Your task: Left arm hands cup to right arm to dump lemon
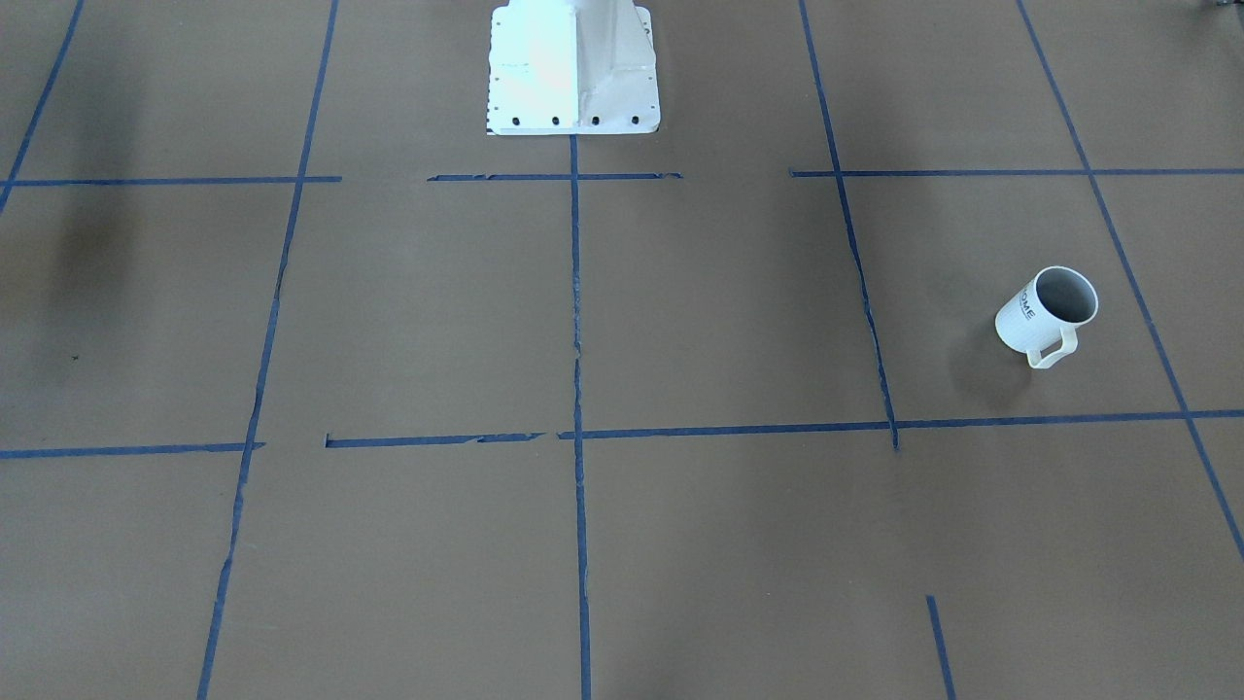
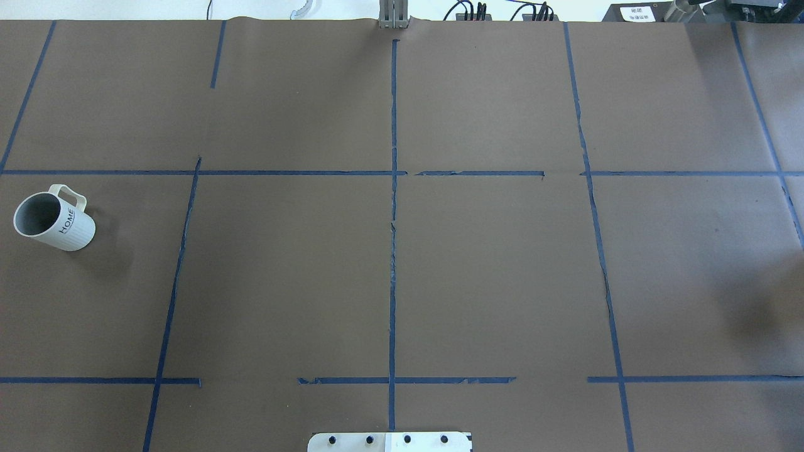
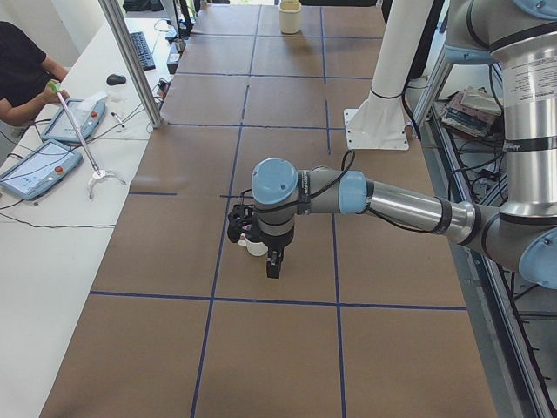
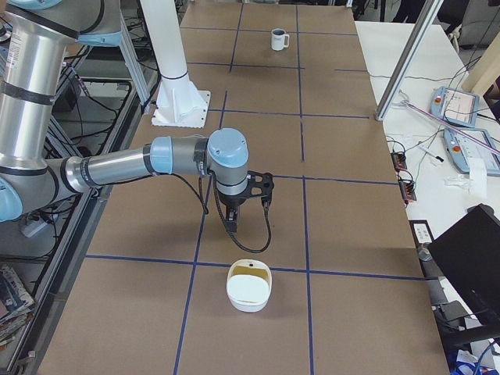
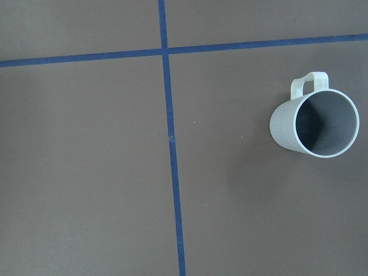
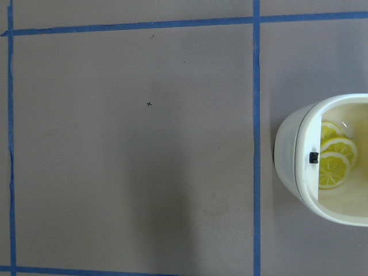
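Observation:
The cup [image 1: 1048, 313] is a white ribbed mug with "HOME" lettering, upright on the brown table. It sits at the far left in the overhead view [image 2: 53, 220]. In the left wrist view [image 5: 315, 122] it sits right of centre, and its inside looks grey and bare. The lemon is in slices in the cream container. The left gripper [image 3: 261, 257] hangs over the table by the mug, which peeks out behind it [image 3: 254, 248]. The right gripper [image 4: 233, 223] hangs near the other end, far from the mug [image 4: 278, 39]. I cannot tell whether either gripper is open.
A cream container [image 4: 249, 287] holding yellow citrus slices [image 6: 333, 156] stands just in front of the right gripper. The white robot base [image 1: 573, 68] is at the table's edge. Blue tape lines grid the table. An operator with tablets [image 3: 35, 165] sits at a side desk.

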Controlling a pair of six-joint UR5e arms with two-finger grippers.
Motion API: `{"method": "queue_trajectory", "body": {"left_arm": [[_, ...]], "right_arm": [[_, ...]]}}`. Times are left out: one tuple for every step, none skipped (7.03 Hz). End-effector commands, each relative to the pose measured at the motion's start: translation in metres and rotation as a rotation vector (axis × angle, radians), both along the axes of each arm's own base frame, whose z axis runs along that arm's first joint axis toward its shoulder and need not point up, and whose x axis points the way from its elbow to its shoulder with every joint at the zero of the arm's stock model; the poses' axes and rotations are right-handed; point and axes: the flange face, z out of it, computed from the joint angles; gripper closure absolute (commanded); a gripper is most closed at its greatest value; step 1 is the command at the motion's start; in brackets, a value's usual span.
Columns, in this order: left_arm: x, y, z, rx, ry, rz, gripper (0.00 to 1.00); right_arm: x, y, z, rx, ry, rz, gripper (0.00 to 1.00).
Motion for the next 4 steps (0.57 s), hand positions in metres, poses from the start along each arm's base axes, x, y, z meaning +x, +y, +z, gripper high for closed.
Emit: {"method": "queue_trajectory", "body": {"left_arm": [[0.003,-0.003,-0.005,0.01,0.0,0.008,0.0],[0.003,-0.003,-0.005,0.012,0.0,0.008,0.0],[0.004,-0.004,-0.008,0.021,0.001,0.01,0.0],[0.003,-0.018,-0.024,0.059,0.0,0.009,0.0]], "right_arm": [[-0.001,-0.001,-0.004,0.008,-0.017,0.0,0.0],[-0.001,-0.002,-0.002,0.01,-0.015,-0.004,0.0],[-0.002,-0.003,0.004,0.002,-0.011,-0.009,0.0],[-0.001,-0.003,0.001,0.012,-0.011,-0.007,0.0]]}}
